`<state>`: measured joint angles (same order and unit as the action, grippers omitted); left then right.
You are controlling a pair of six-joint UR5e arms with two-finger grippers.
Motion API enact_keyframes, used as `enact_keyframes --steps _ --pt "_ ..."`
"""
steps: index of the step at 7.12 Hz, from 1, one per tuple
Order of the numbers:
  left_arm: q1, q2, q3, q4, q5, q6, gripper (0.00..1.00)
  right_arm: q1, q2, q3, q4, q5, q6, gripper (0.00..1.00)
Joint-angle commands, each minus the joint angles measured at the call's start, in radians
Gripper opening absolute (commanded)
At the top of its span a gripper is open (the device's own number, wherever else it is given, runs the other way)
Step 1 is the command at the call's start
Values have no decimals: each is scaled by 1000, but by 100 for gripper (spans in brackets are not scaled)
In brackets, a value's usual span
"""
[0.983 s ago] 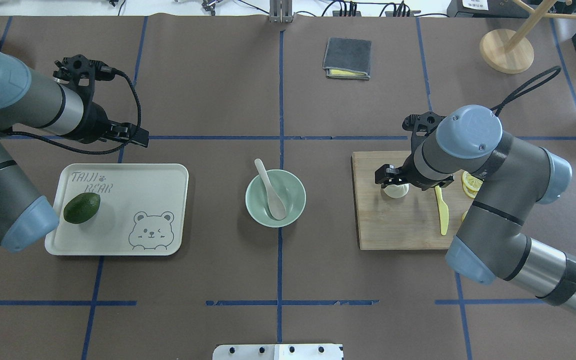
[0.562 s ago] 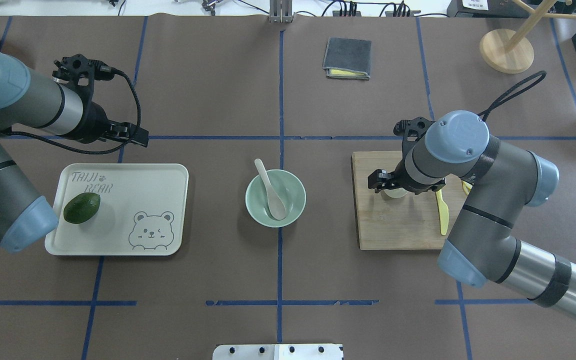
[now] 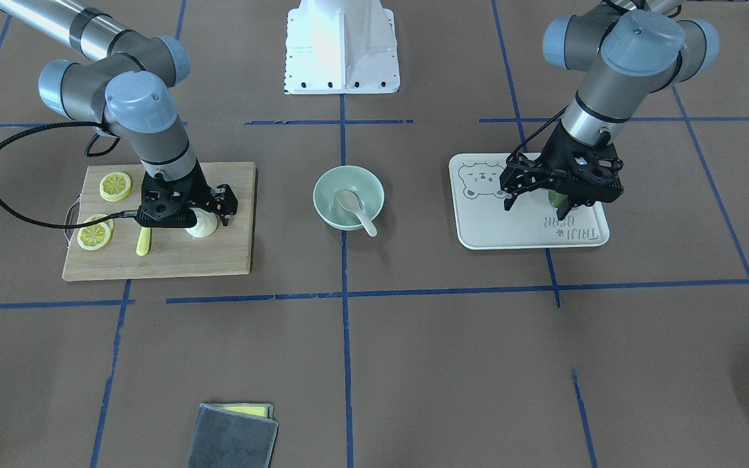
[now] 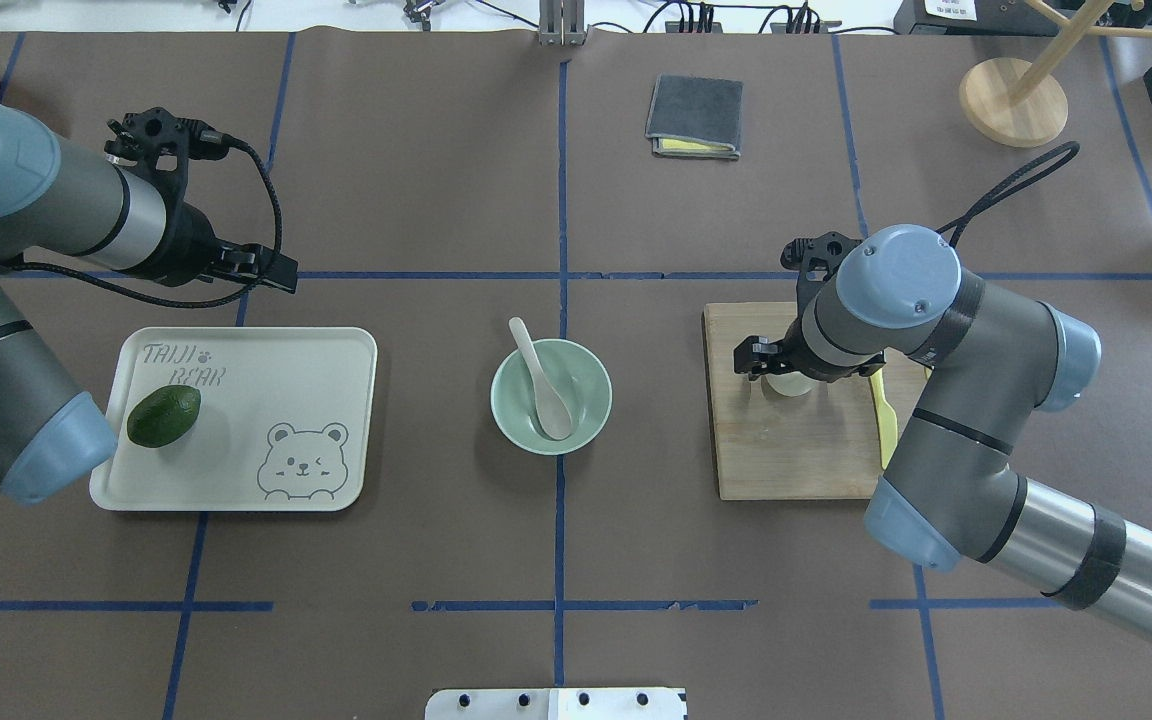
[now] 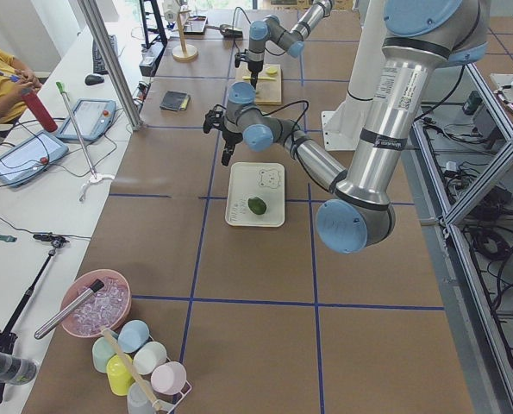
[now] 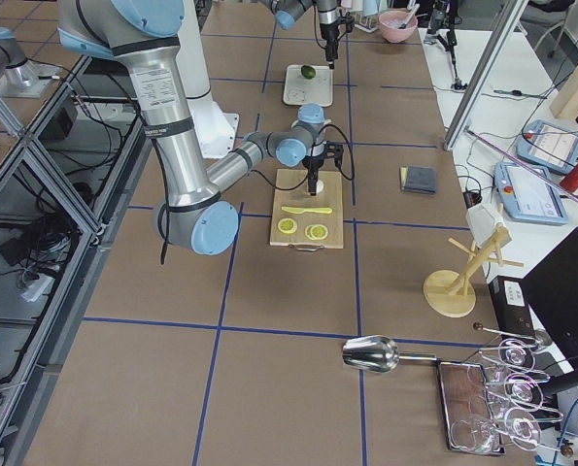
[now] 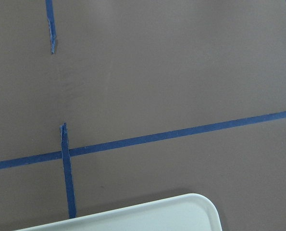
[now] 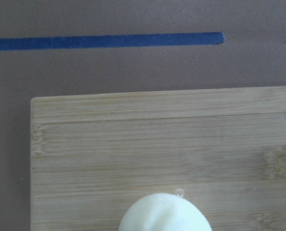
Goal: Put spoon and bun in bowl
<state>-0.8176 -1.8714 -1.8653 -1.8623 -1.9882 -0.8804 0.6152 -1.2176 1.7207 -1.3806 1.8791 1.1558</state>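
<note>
Overhead exterior: spoon (image 4: 539,380) already in bowl (image 4: 591,385); bun (image 4: 789,386) on board (image 4: 786,450) beneath right tool (image 3: 205,214); tool's spread: cannot tell; step in hand: bun pickup; next likely needs secure grip, lift, carry to bowl.

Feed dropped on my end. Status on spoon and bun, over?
Left gripper open, raised beside cream tray. Right gripper at white pleated bun on wooden board, grip unclear. Pale spoon in mint-green bowl.

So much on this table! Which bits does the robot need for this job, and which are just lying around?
For the job: spoon, bun, bowl.
Lying about: avocado, bear tray, cutting board, lemon slices, yellow knife, folded cloth.
</note>
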Motion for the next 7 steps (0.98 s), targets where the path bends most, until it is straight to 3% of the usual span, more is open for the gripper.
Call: enact_keyframes --steps 1,2,3,5,7 --pt "2 0 -2 0 2 0 100 1 3 0 0 -3 1 70" --pt "2 0 -2 0 2 0 100 1 3 0 0 -5 1 47" --pt "2 -2 -2 0 2 -2 100 1 3 3 0 -5 1 38" --pt "0 0 -2 0 3 -2 100 4 6 22 0 -6 5 35" --pt "0 1 -11 2 3 -5 100 18 78 36 -12 -5 24 36"
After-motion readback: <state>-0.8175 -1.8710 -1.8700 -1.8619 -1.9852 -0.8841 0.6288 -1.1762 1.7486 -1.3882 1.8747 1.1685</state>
